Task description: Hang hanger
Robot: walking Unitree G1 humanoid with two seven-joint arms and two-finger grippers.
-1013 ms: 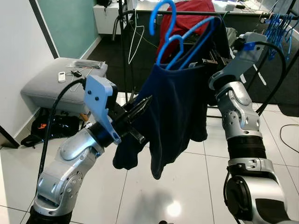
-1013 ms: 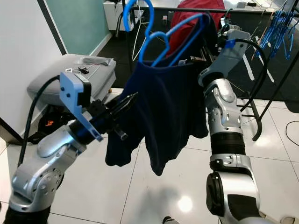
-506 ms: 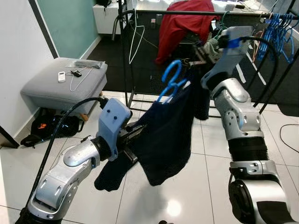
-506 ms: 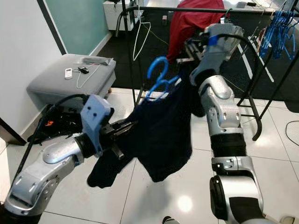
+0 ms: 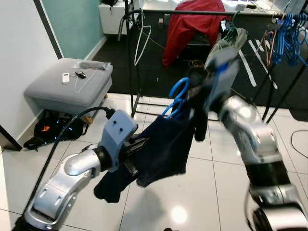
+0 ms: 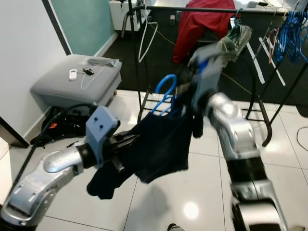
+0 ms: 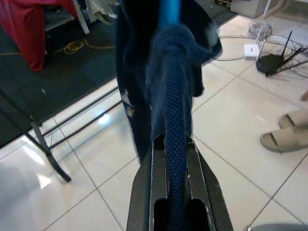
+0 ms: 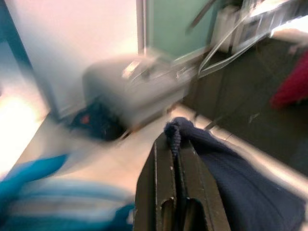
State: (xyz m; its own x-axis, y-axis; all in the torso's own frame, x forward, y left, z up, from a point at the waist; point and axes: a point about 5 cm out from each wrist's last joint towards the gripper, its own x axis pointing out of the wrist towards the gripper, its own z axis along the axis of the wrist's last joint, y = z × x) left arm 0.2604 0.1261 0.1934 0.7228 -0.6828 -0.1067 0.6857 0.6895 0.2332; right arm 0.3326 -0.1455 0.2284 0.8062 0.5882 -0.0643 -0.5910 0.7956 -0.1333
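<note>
A blue plastic hanger [image 5: 178, 97] carries a dark navy knit garment [image 5: 166, 144] that sags low over the tiled floor. My left gripper [image 5: 138, 147] is shut on the garment's lower left part; the left wrist view shows the knit cloth [image 7: 175, 125] pinched between the two black fingers [image 7: 156, 192], with the hanger [image 7: 169, 12] above. My right gripper [image 8: 174, 139], blurred with motion, is shut on a fold of the garment [image 8: 226, 178] near its top, beside the hanger's hook [image 6: 166, 89].
A black clothes rack rail [image 5: 159, 12] runs behind, in front of a red garment [image 5: 192, 24], and holds a white wire hanger [image 5: 143, 41] and several blue hangers [image 5: 288, 31]. A grey ottoman [image 5: 67, 84] and a black bag [image 5: 48, 130] are at the left. Slippers [image 7: 286, 137] lie on the floor.
The right arm has swung down and to the left, bringing the hanger and garment from rail height to well below it. The left gripper has dropped lower with the cloth.
</note>
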